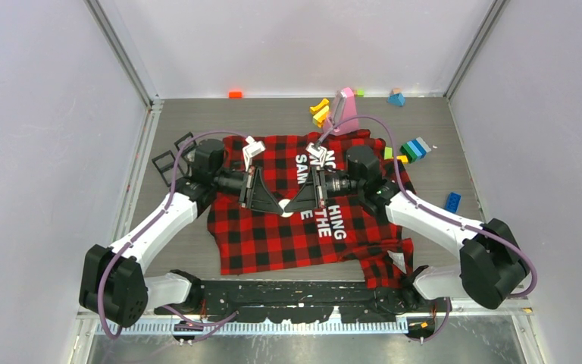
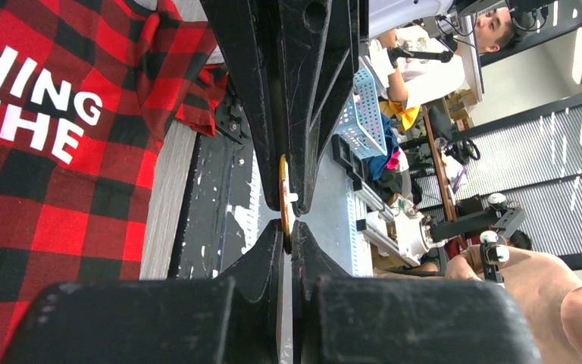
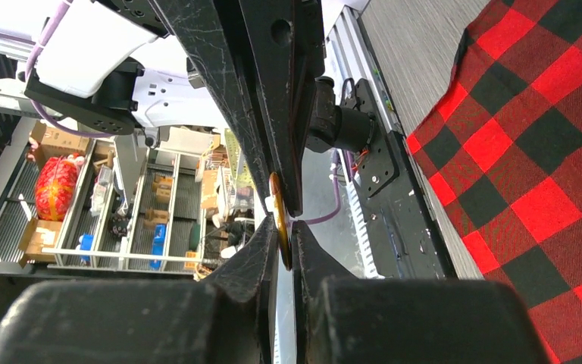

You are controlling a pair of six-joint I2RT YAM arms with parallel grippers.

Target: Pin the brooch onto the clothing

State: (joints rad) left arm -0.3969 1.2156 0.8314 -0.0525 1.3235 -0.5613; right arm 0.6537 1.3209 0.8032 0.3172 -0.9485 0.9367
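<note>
Jaws of left gripper (image 2: 288,233) and right gripper (image 3: 285,241) both clamp one thin round gold brooch (image 2: 283,189) above the red-and-black checked flannel shirt (image 1: 273,236).

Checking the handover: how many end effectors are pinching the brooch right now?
2. The left end effector and the right end effector meet over the flannel shirt's middle, both shut on the brooch.

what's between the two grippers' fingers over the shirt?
A thin gold-rimmed round brooch, edge-on in both wrist views, pinched by left gripper and right gripper above the red-and-black check flannel shirt.
</note>
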